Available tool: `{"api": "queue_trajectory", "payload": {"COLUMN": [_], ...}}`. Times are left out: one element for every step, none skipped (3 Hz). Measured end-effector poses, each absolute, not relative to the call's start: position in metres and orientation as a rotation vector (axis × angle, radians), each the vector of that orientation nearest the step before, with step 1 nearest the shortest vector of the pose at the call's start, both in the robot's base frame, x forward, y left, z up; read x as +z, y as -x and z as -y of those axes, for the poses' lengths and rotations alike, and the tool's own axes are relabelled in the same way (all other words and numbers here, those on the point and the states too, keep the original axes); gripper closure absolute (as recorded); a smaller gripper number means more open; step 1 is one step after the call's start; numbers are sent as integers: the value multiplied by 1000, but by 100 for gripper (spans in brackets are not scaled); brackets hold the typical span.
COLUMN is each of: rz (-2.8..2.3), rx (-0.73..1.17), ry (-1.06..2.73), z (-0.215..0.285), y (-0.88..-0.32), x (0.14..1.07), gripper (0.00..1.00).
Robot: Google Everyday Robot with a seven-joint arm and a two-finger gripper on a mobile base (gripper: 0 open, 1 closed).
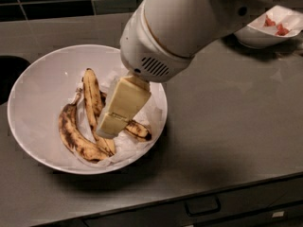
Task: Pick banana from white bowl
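Note:
The wide shallow white bowl (pixel 35 91) lined with crumpled white paper sits on the dark counter at the left. Inside it lies a bunch of brown-spotted bananas (pixel 78 134). My gripper (pixel 111 126), with cream-coloured fingers, hangs well above the bowl's right half, its tip over the rightmost banana. The big white arm above hides the bowl's upper right rim. Only one broad finger face shows.
A smaller white bowl (pixel 265 32) with paper and red bits stands at the back right. A dark sink opening (pixel 9 77) lies at the far left. The counter's front edge (pixel 189 190) with a drawer runs below. Dark tiles line the back wall.

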State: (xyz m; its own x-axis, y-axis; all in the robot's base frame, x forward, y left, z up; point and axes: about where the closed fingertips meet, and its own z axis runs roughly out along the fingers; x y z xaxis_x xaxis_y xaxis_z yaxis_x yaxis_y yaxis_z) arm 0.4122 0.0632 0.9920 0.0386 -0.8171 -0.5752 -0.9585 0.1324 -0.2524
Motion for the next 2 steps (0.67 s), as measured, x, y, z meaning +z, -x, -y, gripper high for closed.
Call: {"api": "queue_trajectory", "payload": {"rz": [-1787,-1761], "rx": [433,441], "ry": [1566,1540], "z": [-84,-91], "y": [-418,-416], "x": [994,1007], "gripper": [0,0]}}
